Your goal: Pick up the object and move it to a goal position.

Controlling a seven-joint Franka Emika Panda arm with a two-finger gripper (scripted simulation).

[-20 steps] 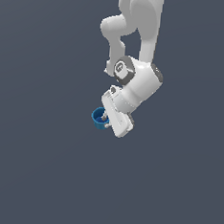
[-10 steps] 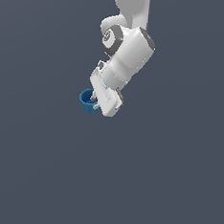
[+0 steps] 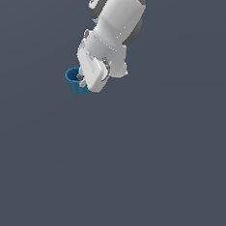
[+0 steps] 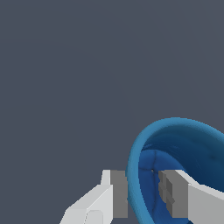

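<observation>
We see the blue cup (image 3: 77,81) in the upper left of the exterior view, its mouth open toward us and its tapered base pointing down. It hangs off the tip of the gripper (image 3: 83,82), which reaches down from the white arm (image 3: 115,23) at the top of the frame. In the wrist view the cup (image 4: 175,144) fills the lower right, and the two grey fingers (image 4: 119,192) straddle its near wall: one sits outside the rim, the other inside the bowl. The claw is clenched on that wall, pinching a single side, not wrapped around the whole cup.

We judge this a thin hold. The wall is curved and slopes toward the base, so a quick swing or a tilt of the wrist could let the cup pivot or slide out. We see no goal marker in either view, so we cannot say how far it has to travel.
</observation>
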